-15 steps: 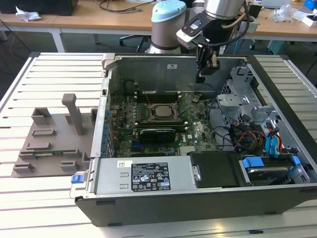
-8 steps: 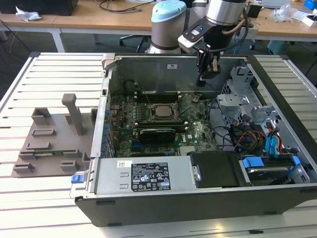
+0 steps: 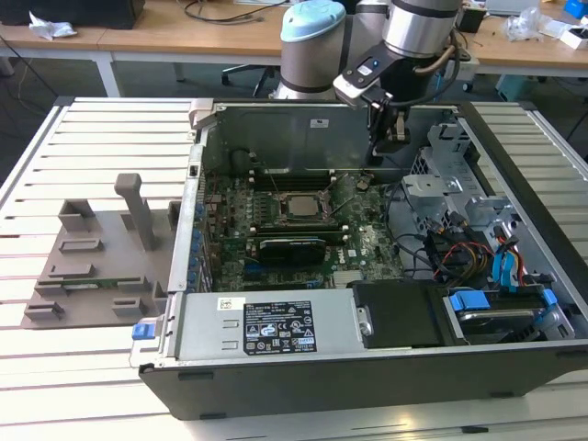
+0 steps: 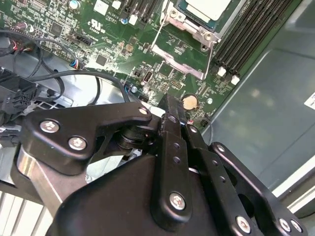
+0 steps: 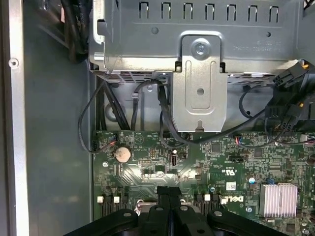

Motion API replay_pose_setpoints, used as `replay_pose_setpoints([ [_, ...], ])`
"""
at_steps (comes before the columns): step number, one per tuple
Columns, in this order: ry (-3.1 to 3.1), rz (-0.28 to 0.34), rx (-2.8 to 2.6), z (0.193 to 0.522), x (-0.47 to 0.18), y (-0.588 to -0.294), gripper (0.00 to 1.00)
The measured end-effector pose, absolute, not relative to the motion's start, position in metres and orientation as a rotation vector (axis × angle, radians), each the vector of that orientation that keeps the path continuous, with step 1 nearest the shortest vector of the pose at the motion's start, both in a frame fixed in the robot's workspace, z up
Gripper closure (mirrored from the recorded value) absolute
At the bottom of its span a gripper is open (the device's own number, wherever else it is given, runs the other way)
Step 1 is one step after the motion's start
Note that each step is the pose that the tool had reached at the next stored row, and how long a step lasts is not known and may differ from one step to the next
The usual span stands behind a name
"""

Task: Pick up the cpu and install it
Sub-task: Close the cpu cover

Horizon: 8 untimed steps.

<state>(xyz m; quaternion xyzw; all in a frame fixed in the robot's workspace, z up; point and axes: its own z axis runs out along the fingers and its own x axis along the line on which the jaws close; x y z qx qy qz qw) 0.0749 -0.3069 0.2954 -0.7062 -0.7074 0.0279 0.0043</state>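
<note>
Hovering gripper [image 3: 377, 156]: hangs inside the open computer case [image 3: 276, 129], over the motherboard [image 3: 367, 246], to the exterior view's right of the socket.
Fingers [image 4: 170, 105]: drawn together, the tips all but meeting in both wrist views, with nothing seen between them.
Place of the cpu [image 3: 299, 206]: lies flat in the socket near the middle of the board, silver top up, apart from the gripper.
Nearest thing: the coin cell [image 5: 122, 154], on the board just off the fingertips.
Socket frame [image 4: 184, 46]: metal frame and thin wire lever sit around the chip; whether they are clamped down I cannot tell.
Fixture tray [image 3: 92, 276]: grey, on the slatted table to the exterior view's left of the case.
Step in hand: by my judgement the seating part is done, since the chip rests in its socket and the hand is off it.
Next move calls for: small, steady travel clear of the black cables [image 5: 165, 115], and light force near the lever.
</note>
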Motion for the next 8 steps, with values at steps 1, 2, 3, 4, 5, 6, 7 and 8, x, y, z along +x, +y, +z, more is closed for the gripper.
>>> replay_pose_setpoints([
  [1,-2.216,0.087,-2.213,0.2946,0.0752,-0.3069,0.89],
  [2,-2.216,0.087,-2.213,0.2942,0.0753,-0.3069,0.89],
  [3,-2.216,0.087,-2.213,0.2932,0.0756,-0.3069,0.89],
  [4,-2.216,0.087,-2.213,0.2927,0.0758,-0.3069,0.89],
  [5,-2.216,0.087,-2.213,0.2920,0.0760,-0.3069,0.89],
  [6,-2.216,0.087,-2.213,0.2912,0.0763,-0.3069,0.89],
  [7,-2.216,0.087,-2.213,0.2906,0.0765,-0.3069,0.89],
  [8,-2.216,0.087,-2.213,0.2896,0.0769,-0.3069,0.89],
])
